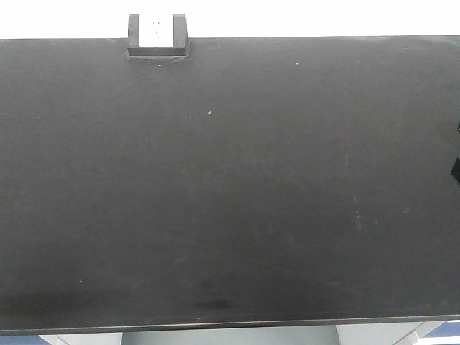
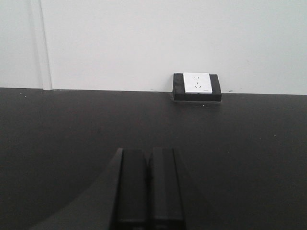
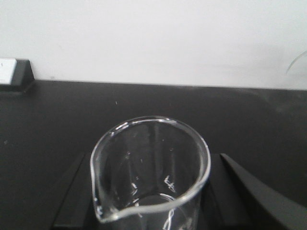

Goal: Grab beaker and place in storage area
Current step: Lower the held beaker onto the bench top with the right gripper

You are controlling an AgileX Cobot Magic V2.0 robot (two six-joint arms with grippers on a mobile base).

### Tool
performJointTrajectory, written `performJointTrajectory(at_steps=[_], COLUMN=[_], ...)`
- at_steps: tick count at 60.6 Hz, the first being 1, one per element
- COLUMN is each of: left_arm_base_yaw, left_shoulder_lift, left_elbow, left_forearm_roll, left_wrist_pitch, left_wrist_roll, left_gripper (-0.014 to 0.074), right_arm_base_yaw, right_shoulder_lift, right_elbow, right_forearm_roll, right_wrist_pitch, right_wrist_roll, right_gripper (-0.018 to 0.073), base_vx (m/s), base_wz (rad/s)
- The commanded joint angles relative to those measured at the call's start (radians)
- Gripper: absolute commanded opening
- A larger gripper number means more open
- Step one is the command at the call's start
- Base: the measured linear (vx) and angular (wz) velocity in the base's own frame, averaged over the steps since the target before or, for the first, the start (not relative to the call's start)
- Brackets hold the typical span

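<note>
Your right gripper (image 3: 151, 203) clamps the beaker (image 3: 149, 163) by its walls: light, slick, fragile glass, so squeeze gently. The left gripper (image 2: 148, 189) has its fingers together.

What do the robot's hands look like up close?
Both are plain matte black, with no markings or cables showing. The left gripper has two flat, square-ended bar fingers, with sloped black flanks widening toward the camera. The right gripper shows similar black, wedge-shaped fingers. The arms themselves are out of view.

Soft even light, blown-out white wall (image 2: 144, 38), dull black benchtop (image 1: 230, 187), glints on blurred beaker (image 3: 148, 172)
</note>
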Motion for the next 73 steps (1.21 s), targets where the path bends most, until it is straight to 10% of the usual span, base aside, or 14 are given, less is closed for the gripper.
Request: performJointTrajectory(at_steps=[1, 50, 73], left_arm_base_yaw=[-0.006, -0.006, -0.006], left_shoulder_lift=[-0.018, -0.018, -0.018], left_elbow=[0.022, 0.022, 0.022], left_forearm_roll=[-0.006, -0.006, -0.006], left_wrist_pitch=[-0.085, -0.085, -0.085], left_wrist_roll=[-0.006, -0.006, -0.006], left_gripper=[-0.0008, -0.0008, -0.0008], right_arm_base_yaw=[-0.004, -0.004, -0.004], right_shoulder_lift=[0.017, 1.058, 1.215], right_elbow=[-0.029, -0.029, -0.029], right_forearm_roll=[-0.017, -0.064, -0.072], right_wrist_pitch=[-0.174, -1.366, -1.412], right_wrist_roll=[-0.006, -0.077, -0.113], right_gripper=[-0.0003, 0.0, 0.0], base_vx=[0.0, 0.0, 0.0], base_wz=[0.0, 0.0, 0.0])
